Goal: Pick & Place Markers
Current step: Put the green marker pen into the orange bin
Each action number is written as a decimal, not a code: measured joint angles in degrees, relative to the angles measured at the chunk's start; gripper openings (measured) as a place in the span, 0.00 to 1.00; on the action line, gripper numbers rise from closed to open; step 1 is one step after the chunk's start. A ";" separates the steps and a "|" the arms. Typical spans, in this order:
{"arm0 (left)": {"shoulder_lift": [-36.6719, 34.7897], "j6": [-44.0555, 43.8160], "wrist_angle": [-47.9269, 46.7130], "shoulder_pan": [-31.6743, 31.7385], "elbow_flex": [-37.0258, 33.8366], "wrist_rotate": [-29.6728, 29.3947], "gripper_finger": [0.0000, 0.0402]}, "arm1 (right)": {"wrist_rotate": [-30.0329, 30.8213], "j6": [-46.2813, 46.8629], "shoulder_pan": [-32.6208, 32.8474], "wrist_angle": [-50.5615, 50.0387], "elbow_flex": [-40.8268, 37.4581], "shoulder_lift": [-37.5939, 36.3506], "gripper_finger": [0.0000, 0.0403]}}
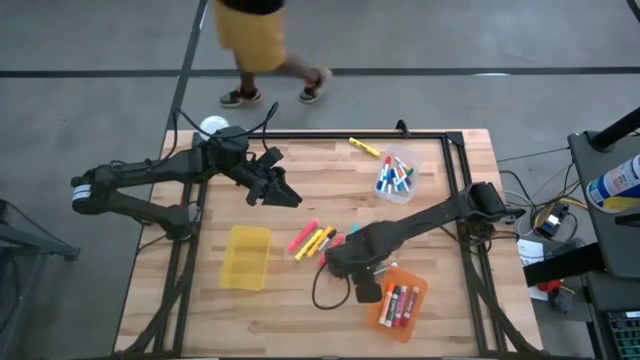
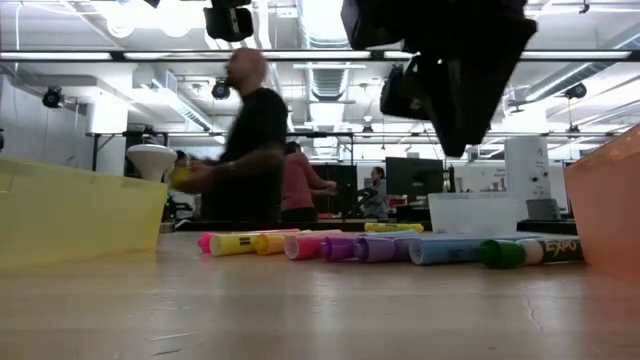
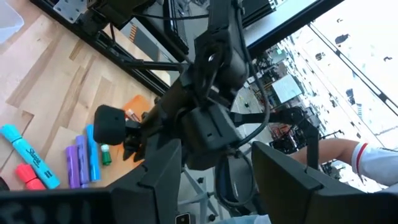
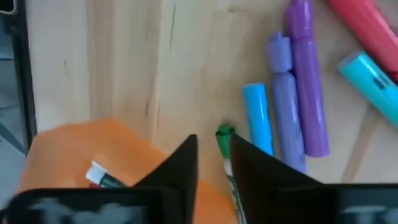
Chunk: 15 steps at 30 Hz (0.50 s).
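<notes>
Our right gripper [image 4: 211, 155] hangs beside the translucent orange plastic bin [image 4: 74, 155], fingers slightly open and empty above a thin green-capped marker [image 4: 225, 140]. We judge it light, stiff and slippery: grip mid-barrel. The left gripper [image 1: 272, 187] waits well away, fingers apart.

Purple markers [image 4: 306, 93], light-blue marker [image 4: 257, 121], orange bin [image 1: 402, 301], yellow bin [image 1: 246, 257]

A wooden counter [image 1: 440, 250] carries three small bins: a yellow bin [image 1: 246, 257] at the near left, an orange bin [image 1: 402, 300] at the near right, and a clear bin [image 1: 396, 175] at the far right. A person [image 1: 262, 45] in yellow shorts walks beyond the far edge.
</notes>
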 joint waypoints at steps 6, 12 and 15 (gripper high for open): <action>0.00 -0.13 -0.02 0.00 0.00 0.00 0.47 | 0.07 0.19 0.30 2.32 -3.94 0.05 0.42; 0.00 0.13 -0.02 0.00 0.00 -0.02 0.47 | 0.04 -0.44 0.95 3.44 -8.77 0.06 0.44; 0.00 0.15 -0.04 0.00 0.00 0.00 0.47 | 0.05 -0.45 1.41 5.88 -10.31 0.08 0.41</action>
